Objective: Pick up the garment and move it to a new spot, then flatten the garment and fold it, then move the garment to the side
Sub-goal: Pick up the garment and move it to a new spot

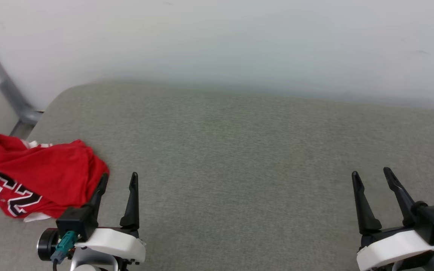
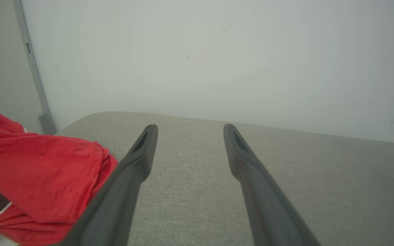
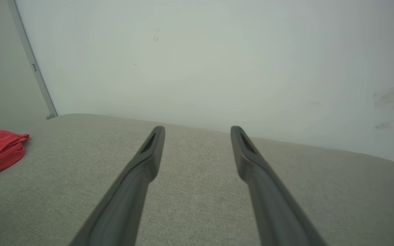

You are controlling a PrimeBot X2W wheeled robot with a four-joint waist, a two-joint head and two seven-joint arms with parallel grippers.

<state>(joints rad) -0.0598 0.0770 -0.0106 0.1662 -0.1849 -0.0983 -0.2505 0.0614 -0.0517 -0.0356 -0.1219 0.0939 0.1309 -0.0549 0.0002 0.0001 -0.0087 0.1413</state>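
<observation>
The red shirt (image 1: 36, 177) lies in a crumpled heap at the near left corner of the grey, cloth-covered worktop (image 1: 239, 150). Black numbers with a white outline show on its near side, and a little white cloth shows at its upper and lower edges. Its left part lies over the left edge of the worktop.

The left end effector (image 1: 119, 175) stands just to the right of the shirt, its two dark fingers spread apart with nothing between them. Its outer finger (image 2: 128, 177) is just beside the right edge of the shirt; I cannot tell if it touches the cloth.

The right end effector (image 1: 370, 172) is at the right side of the worktop, well apart from the shirt. It is also released, fingers spread, holding nothing.

Both point toward the pale wall (image 1: 239, 37) behind the worktop. A grey metal bar (image 1: 13, 98) runs slanted at the far left, behind the shirt.
</observation>
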